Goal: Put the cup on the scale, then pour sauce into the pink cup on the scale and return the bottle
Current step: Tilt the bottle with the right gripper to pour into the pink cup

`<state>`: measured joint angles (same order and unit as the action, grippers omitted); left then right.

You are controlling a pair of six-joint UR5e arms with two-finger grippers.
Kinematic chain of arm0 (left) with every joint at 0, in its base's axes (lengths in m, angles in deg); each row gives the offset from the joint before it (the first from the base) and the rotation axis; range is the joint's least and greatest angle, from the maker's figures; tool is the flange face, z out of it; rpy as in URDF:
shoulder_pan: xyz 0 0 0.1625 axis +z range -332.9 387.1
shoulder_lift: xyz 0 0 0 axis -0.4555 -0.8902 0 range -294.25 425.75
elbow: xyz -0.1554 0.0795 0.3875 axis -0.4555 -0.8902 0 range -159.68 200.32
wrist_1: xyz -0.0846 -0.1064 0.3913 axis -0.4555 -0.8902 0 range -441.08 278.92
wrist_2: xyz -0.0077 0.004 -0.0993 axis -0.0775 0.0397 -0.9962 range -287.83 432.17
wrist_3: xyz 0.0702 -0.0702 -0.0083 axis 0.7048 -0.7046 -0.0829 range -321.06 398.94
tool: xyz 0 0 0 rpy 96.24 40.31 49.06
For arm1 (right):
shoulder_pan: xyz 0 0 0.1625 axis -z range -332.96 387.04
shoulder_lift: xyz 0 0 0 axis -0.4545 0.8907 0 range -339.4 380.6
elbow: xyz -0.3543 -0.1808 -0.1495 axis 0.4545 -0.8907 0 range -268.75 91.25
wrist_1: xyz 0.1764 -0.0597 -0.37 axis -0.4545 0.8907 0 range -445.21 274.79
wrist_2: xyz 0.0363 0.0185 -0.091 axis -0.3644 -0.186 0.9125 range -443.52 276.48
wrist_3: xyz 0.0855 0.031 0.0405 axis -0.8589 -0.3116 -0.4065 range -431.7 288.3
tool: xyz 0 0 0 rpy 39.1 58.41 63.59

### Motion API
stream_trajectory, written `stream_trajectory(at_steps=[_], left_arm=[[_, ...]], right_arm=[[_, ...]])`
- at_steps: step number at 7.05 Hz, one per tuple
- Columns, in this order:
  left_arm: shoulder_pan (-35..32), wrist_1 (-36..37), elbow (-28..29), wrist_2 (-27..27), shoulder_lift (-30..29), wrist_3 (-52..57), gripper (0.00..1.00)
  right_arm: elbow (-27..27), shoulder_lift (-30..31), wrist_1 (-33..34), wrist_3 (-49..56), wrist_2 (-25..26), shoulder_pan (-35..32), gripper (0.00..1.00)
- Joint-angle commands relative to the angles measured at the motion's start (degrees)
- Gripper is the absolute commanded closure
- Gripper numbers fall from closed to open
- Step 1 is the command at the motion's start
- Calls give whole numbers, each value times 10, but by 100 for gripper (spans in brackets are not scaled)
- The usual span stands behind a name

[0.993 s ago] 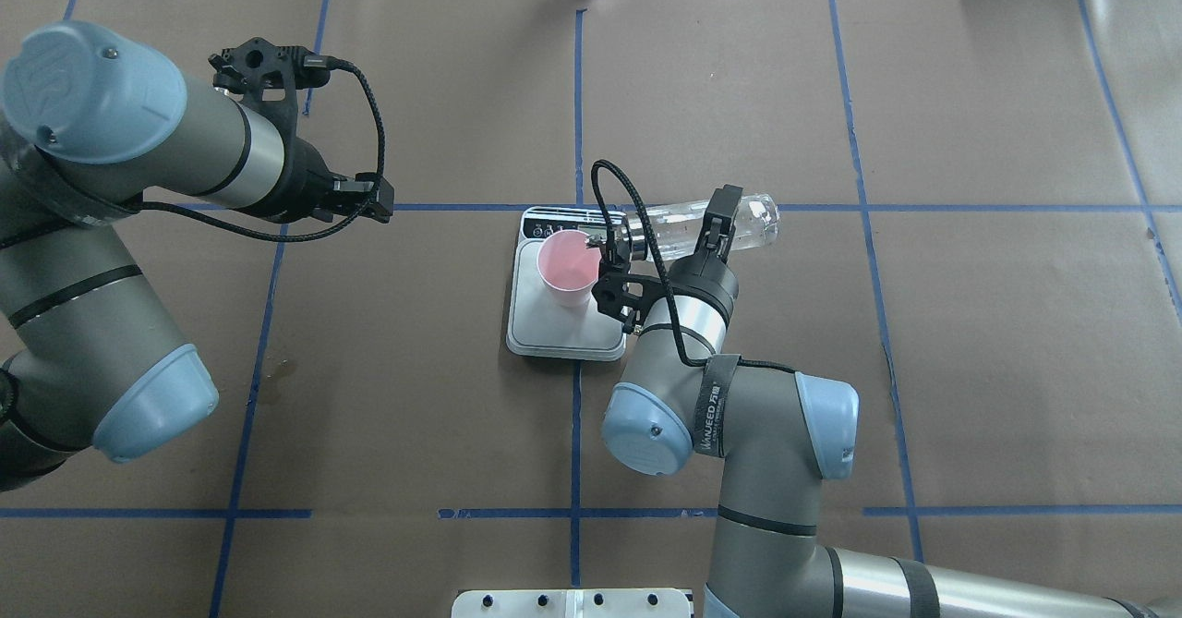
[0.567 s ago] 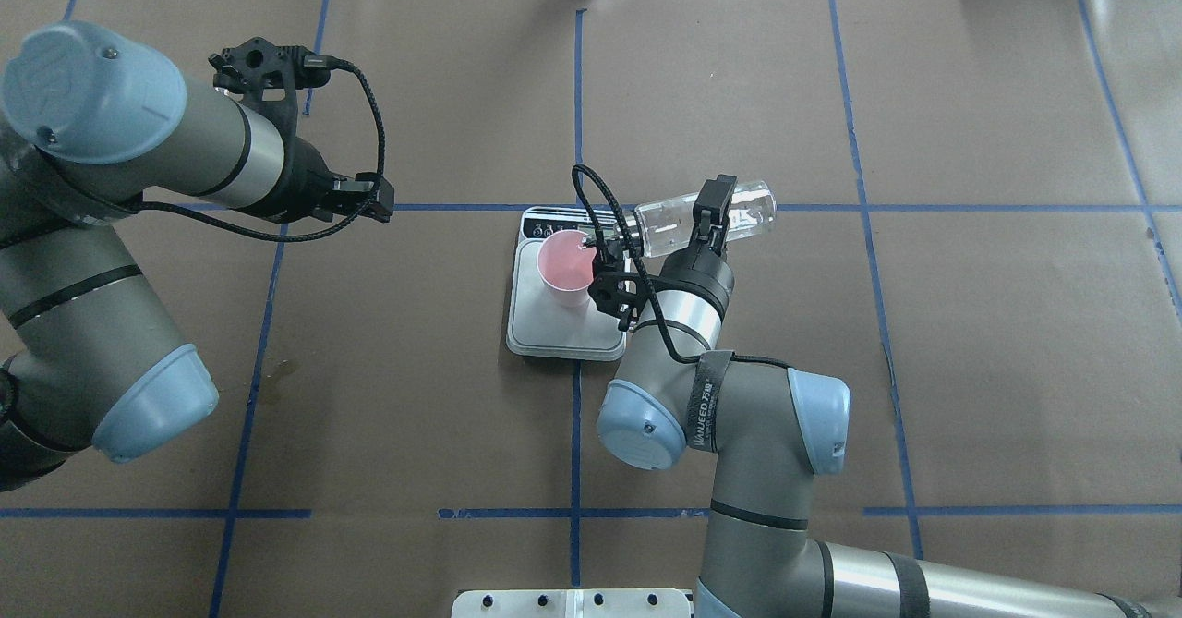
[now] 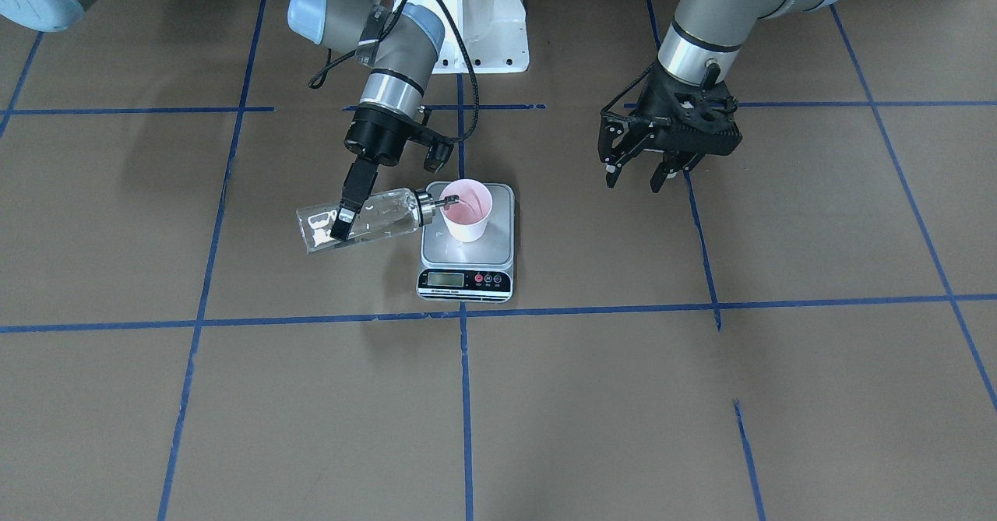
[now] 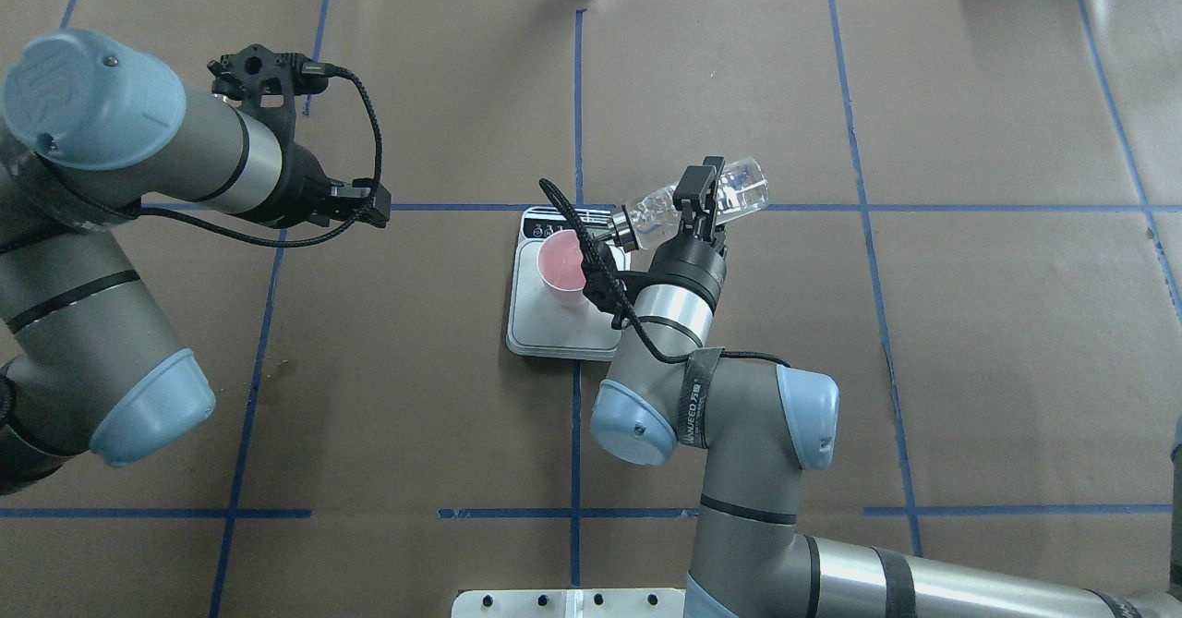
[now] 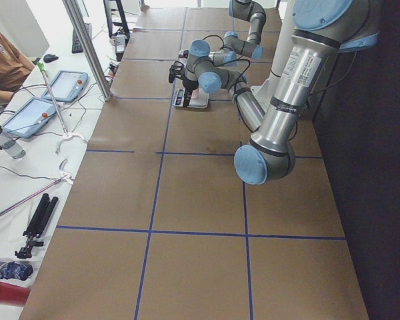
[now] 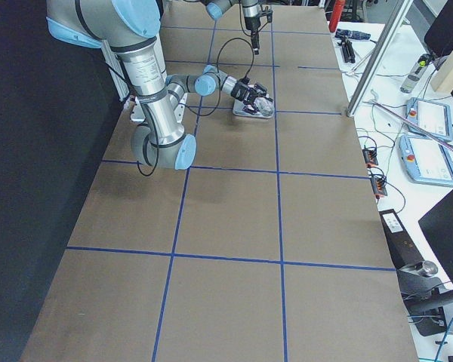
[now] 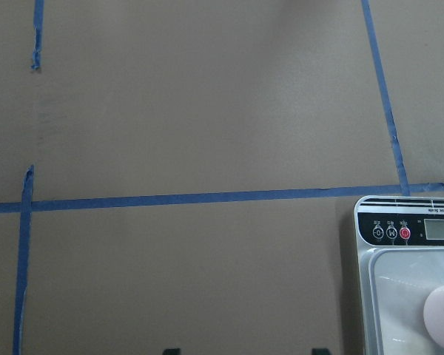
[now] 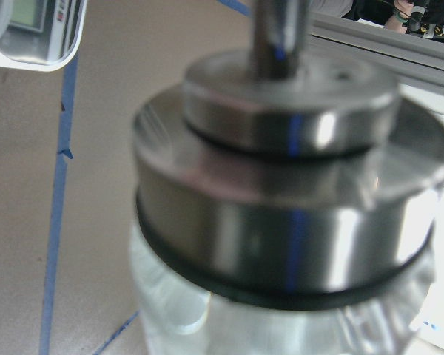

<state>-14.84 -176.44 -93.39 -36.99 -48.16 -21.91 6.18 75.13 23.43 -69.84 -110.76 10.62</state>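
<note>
Brown-papered bench (image 3: 701, 396) w/ blue tape grid. Front view: scale (image 3: 466, 279) near centre, cup (image 3: 466, 213) upright on its platform. Right gripper (image 3: 347, 213) is clenched on the bottle (image 3: 385, 213) mid-body; bottle lies nearly level, spout (image 3: 448, 203) just over the cup's rim. Left gripper (image 3: 635, 182) hangs released, holding nothing, well apart from the scale. Overhead: bottle's base end angled away from cup, cap (image 4: 621, 225) beside the rim; no stream visible, sauce too clear to tell. Side views: too small to add anything. Left wrist cam: scale's corner & cup edge at lower right, bare bench otherwise. Right wrist cam: blurred cap close up. Step, prob.: the pour, still under way. Next: tip bottle upright w/o clipping the cup, carry it clear of the scale, set it on the bench, let go.
</note>
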Motion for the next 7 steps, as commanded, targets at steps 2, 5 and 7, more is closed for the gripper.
stream_trajectory(at_steps=[2, 5, 7], left_arm=[[0, 0, 1, -1, 1, 0, 33], [0, 0, 1, -2, 1, 0, 33], [0, 0, -1, -2, 1, -1, 33]], right_arm=[[-6, -3, 0, 75, 37, 0, 100], [-3, -2, -1, 92, 44, -1, 100], [19, -9, -8, 79, 40, -3, 100]])
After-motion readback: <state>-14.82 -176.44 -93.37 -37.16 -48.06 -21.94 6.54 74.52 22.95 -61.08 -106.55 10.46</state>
